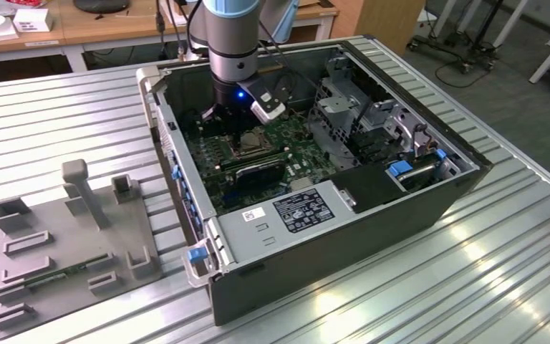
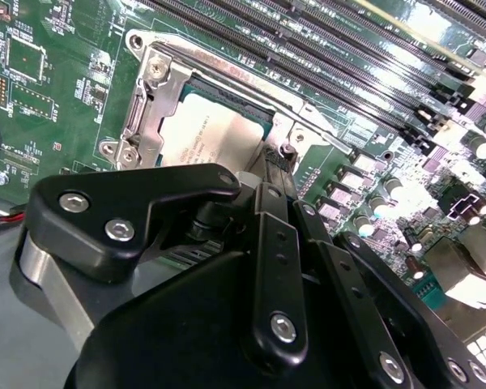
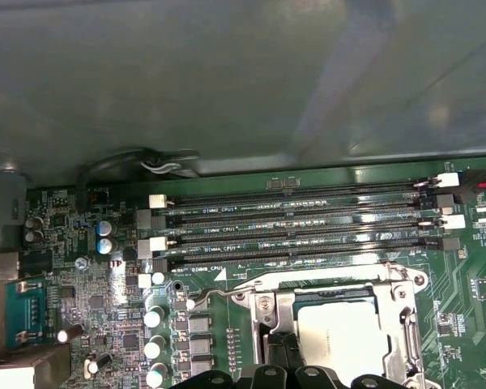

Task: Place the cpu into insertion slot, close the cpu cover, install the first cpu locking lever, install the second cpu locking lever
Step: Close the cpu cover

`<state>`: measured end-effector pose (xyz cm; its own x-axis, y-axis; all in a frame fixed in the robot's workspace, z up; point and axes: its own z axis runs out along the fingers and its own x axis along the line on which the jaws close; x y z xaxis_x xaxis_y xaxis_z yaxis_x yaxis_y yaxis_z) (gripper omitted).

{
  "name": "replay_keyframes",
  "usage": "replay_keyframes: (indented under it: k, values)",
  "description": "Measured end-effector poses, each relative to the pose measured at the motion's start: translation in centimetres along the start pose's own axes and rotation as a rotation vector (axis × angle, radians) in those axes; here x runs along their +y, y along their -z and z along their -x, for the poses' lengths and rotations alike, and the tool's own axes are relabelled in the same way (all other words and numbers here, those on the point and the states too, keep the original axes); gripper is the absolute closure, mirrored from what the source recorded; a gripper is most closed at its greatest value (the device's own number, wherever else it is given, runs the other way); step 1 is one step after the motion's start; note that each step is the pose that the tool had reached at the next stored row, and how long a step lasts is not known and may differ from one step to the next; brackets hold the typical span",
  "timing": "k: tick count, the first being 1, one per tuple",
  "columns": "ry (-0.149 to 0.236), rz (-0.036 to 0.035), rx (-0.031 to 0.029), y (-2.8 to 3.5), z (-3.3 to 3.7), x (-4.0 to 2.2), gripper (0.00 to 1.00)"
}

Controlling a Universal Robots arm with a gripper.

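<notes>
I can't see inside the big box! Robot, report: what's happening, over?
Pincer low at the insertion slot edge. Cpu sits in it, cpu cover down around it. Memory slots alongside, apart from pincer.

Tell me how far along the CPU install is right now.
Done: the cpu sits in the insertion slot, with the cpu cover down over it. In hand: the hand is at the slot's edge by a locking lever. Left: both levers, latching unconfirmed.

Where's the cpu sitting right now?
In both wrist views the cpu lies in the insertion slot on the green motherboard, beside the memory slots, just ahead of the gripper.
</notes>
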<state>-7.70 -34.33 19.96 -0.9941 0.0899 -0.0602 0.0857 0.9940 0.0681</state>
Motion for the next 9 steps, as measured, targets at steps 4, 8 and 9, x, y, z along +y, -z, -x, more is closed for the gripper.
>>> replay_keyframes:
  k: [4,8,9]
  values:
    - [0.0,-0.0006,0.0004,-0.11,-0.01,-0.02,0.89]
    - [0.0,-0.0006,0.0003,-0.25,-0.02,-0.03,0.89]
    - [0.0,-0.0001,0.0001,-0.27,-0.02,-0.02,0.89]
